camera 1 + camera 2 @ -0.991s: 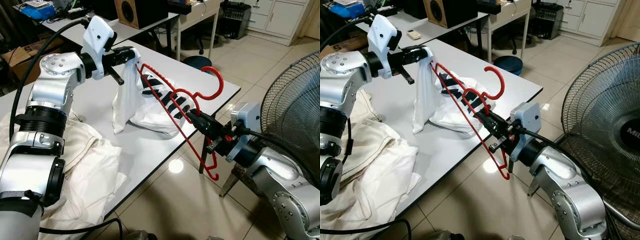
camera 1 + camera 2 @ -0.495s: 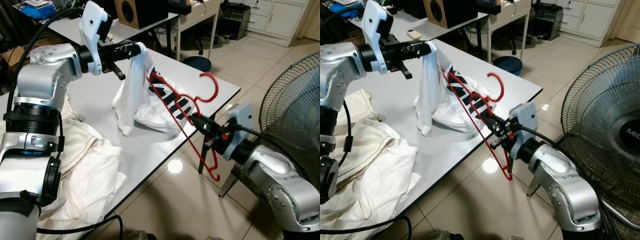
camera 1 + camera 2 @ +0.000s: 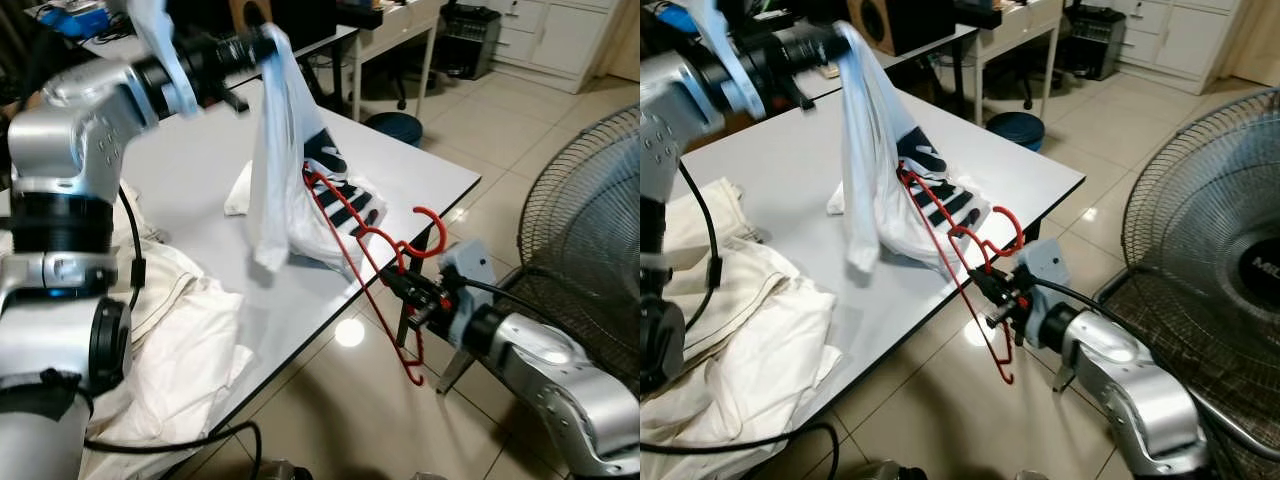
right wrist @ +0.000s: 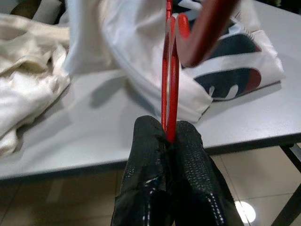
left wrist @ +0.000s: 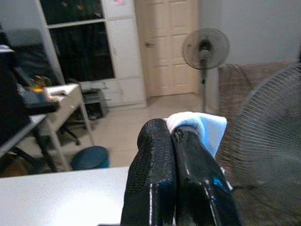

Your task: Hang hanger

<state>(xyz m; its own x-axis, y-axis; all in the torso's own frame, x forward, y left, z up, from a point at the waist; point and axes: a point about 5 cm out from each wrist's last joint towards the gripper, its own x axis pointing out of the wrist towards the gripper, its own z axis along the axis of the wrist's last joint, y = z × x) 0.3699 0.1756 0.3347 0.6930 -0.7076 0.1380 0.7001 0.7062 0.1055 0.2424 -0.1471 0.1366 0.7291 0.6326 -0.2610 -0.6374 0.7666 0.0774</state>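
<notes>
The left gripper [image 3: 262, 42], fingers pinched on the white shirt [image 3: 283, 170], lifts it at 11 o'clock above the bench [image 3: 200, 190]. The right gripper [image 3: 403, 285] clamps the red hanger [image 3: 366, 262] at 4 o'clock, likely to take it away from the shirt.

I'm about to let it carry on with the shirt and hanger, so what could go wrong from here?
The right end effector pinches the thin red hanger at one spot beyond the table edge, so it could twist or slip to the floor. The left end effector holds the white shirt by one bunched corner, which might pull free. One hanger end sits in front of the shirt and may snag.
</notes>
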